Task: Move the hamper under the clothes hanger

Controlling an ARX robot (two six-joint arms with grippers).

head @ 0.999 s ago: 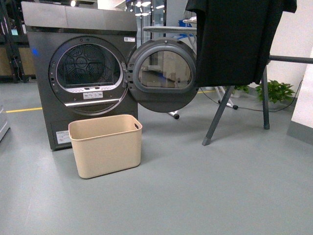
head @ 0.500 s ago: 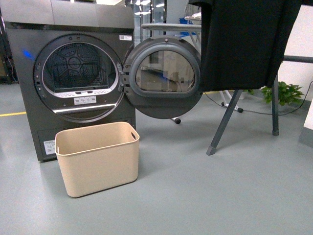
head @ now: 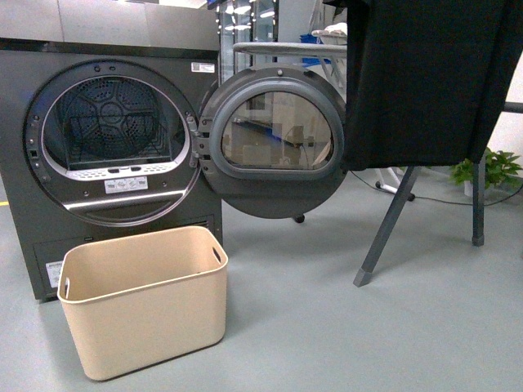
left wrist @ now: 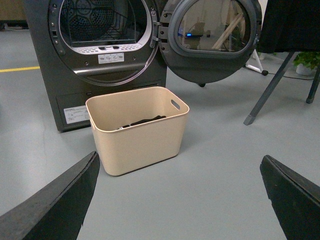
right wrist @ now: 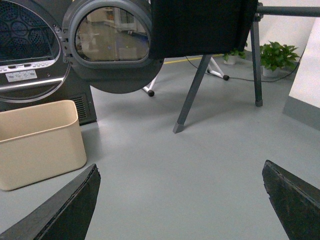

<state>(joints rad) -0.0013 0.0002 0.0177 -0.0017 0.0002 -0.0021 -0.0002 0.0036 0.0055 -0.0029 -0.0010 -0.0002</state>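
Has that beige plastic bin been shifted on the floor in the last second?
No. The beige plastic bin still stands before the dark grey dryer, its handled end below the door hinge. Both simply grew larger together: the camera came closer.

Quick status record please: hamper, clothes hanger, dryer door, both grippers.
hamper: on the floor in front of the dryer, not under the rack; something dark inside
clothes hanger: right of the hamper, black garment draped over it
dryer door: open
left gripper: open, empty
right gripper: open, empty
task: hamper not yet moved
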